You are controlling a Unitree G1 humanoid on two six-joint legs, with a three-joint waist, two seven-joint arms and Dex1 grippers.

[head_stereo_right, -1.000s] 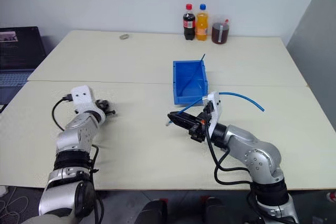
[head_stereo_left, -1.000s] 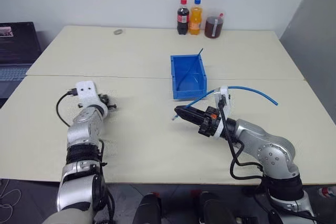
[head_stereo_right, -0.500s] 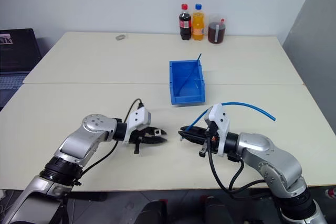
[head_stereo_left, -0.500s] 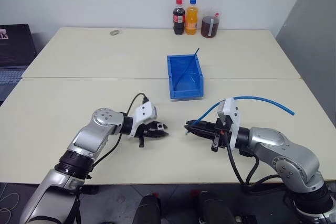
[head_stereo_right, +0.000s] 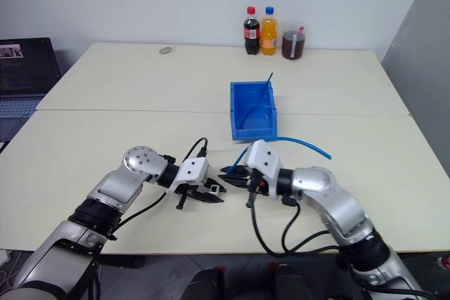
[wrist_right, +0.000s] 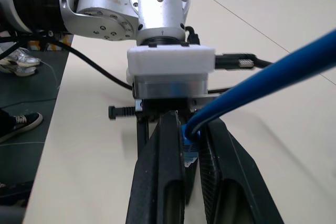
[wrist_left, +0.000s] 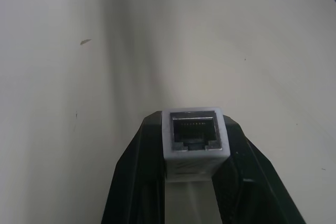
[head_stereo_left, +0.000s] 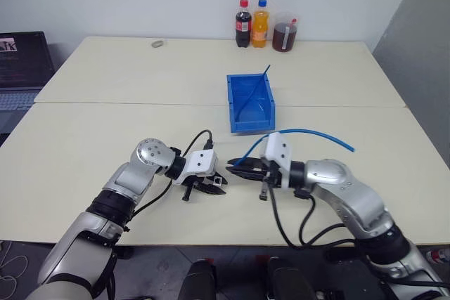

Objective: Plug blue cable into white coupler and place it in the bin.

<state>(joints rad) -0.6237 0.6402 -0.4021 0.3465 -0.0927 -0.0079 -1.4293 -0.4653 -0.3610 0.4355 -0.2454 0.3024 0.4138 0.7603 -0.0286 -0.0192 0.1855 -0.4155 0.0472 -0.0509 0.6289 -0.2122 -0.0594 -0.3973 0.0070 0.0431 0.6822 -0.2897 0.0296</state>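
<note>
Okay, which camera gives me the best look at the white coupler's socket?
The left wrist view: the white coupler sits clamped between the left gripper fingers, its open socket facing the camera with the contacts visible. In the eye views it is a tiny white speck at that gripper's tip. In the right wrist view I cannot make it out.

No text can be read — not on bottles [head_stereo_left: 252, 23] or laptop [head_stereo_left: 24, 50].
</note>
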